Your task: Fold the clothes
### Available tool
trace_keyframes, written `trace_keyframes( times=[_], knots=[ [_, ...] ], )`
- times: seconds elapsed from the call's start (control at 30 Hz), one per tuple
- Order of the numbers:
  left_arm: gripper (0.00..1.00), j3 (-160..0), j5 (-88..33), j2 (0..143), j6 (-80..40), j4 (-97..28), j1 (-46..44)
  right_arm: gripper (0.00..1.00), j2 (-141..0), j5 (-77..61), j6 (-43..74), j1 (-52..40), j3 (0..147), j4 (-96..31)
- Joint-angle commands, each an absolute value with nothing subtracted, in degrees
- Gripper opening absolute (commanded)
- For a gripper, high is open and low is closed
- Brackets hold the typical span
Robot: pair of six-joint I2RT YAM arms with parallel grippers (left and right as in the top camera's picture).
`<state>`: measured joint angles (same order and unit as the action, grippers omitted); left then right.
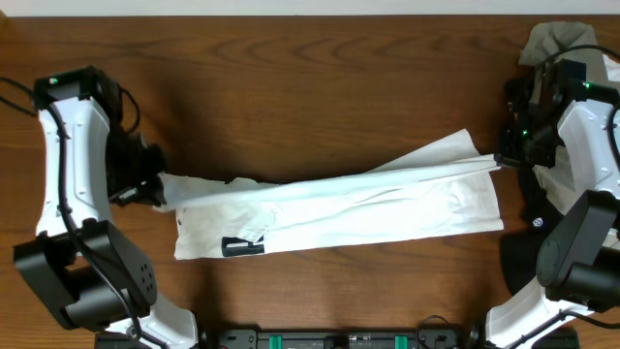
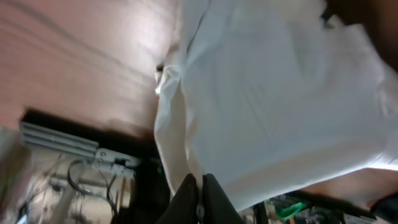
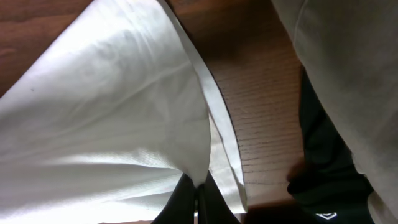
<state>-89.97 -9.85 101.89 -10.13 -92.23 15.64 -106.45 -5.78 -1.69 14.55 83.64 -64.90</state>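
A white T-shirt [image 1: 339,208] lies stretched lengthwise across the wooden table [image 1: 291,78], left gripper [image 1: 155,184] and right gripper [image 1: 497,160] each pinched on an end; uneven pulling could slip the thin fabric free, spoiling the fold.

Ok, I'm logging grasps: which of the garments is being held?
The white T-shirt, pinched at both ends by the left gripper and right gripper; the grey-olive garment lies aside.

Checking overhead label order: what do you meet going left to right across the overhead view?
left pincer → white T-shirt, gripped at both ends → right pincer. Both pincers are shut on the shirt.
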Motion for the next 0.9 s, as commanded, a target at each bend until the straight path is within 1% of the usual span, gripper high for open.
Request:
trace_keyframes(
  times=[0.0, 0.17, 0.4, 0.57, 0.8, 0.87],
  knots=[
    [0.06, -86.0, -8.5, 101.8, -11.1, -91.7, 15.0, 0.01, -106.1, -4.3, -0.9, 15.0, 84.2, -64.9],
    [0.06, -80.7, -8.5, 101.8, -12.4, -86.6, 13.1, 0.01, -106.1, -4.3, -0.9, 14.9, 84.2, -65.0],
    [0.06, -75.6, -7.3, 101.8, -15.2, -81.0, 12.9, 0.01, -106.1, -4.3, -0.9, 14.9, 84.1, -65.6],
    [0.06, -75.0, -2.5, 101.8, -18.3, -80.1, 12.9, 0.01, -106.1, -4.2, -0.9, 14.9, 83.0, -66.2],
    [0.06, -74.9, -2.1, 101.8, -18.4, -79.1, 12.9, 0.01, -106.1, -1.3, -0.9, 15.0, 79.3, -65.3],
    [0.06, -74.9, -2.1, 101.8, -18.4, -79.1, 12.9, 0.04, -106.1, -1.3, -0.9, 15.0, 78.5, -64.8]
  ],
)
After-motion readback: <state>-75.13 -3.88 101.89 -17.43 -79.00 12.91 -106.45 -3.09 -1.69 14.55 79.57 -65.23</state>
